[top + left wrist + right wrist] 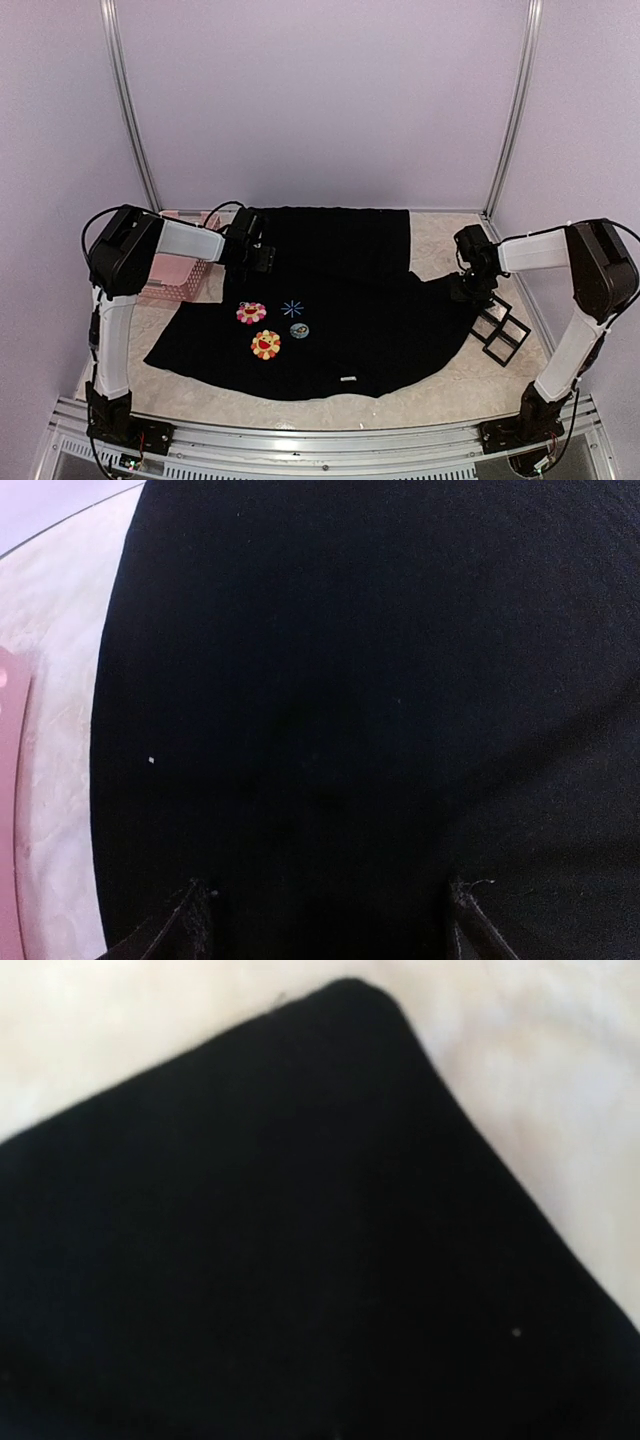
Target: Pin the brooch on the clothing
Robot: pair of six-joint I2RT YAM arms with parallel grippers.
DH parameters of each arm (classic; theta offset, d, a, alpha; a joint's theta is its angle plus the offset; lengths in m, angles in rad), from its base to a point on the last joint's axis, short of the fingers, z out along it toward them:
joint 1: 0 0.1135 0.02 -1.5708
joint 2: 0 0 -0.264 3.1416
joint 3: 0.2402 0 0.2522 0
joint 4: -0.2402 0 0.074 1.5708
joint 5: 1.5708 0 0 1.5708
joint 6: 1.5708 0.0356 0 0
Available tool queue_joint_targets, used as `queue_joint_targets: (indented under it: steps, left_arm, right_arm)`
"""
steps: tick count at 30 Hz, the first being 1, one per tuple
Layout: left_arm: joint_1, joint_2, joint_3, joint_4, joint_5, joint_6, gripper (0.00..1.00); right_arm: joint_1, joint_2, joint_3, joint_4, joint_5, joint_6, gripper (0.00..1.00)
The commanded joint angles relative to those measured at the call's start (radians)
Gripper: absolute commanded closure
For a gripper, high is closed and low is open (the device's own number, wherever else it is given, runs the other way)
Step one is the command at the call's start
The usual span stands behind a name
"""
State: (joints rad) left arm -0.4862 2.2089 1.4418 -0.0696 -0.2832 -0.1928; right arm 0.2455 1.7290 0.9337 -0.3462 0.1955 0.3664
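Left arm bent low and inward, the left gripper (260, 258) hovers with fingertips (190, 925) spread wide over bare cloth, holding nothing. The right gripper (470, 288), jaws closed, sits at the right edge of the clothing (380, 320), a black T-shirt lying flat with its collar toward the arm bases. The brooch (299, 329), round and pale-blue rimmed, lies on it, nearer the bases than the left gripper and slightly to its right, beside a blue starburst (292, 308).

No words, numbers or brand marks can be read anywhere: the one label in view, a small white tag (347, 379) at the black T-shirt's (340, 300) collar, lies well apart from the left gripper (262, 262) and the right gripper (468, 290), too small to read.
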Motion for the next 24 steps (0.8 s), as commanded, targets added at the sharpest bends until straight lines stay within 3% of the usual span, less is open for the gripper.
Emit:
queue_joint_targets:
  steps: [1, 5, 8, 13, 15, 19, 24]
  left_arm:
    - [-0.049, -0.098, -0.089, -0.072, -0.032, 0.070, 0.23]
    - [-0.135, -0.257, -0.099, -0.138, -0.045, 0.102, 0.21]
    - [-0.195, -0.393, -0.175, -0.233, -0.028, 0.062, 0.21]
    - [-0.347, -0.573, -0.410, -0.358, 0.075, -0.033, 0.40]
    - [-0.445, -0.617, -0.463, -0.382, 0.154, -0.027, 0.42]
    - [-0.602, -0.576, -0.510, -0.418, 0.223, -0.042, 0.52]
    - [-0.641, -0.487, -0.539, -0.490, 0.233, -0.114, 0.61]
  right_arm:
    - [0.060, -0.032, 0.007, -0.158, -0.014, -0.069, 1.00]
    - [0.277, -0.057, 0.143, -0.244, 0.062, -0.134, 1.00]
    - [0.393, -0.086, 0.161, -0.240, 0.005, -0.114, 1.00]
    - [0.572, -0.089, 0.071, -0.166, -0.217, -0.052, 1.00]
    - [0.647, -0.068, 0.031, -0.134, -0.273, -0.021, 1.00]
    - [0.755, -0.020, -0.043, -0.107, -0.310, 0.066, 1.00]
    - [0.872, -0.009, -0.096, -0.114, -0.318, 0.142, 1.00]
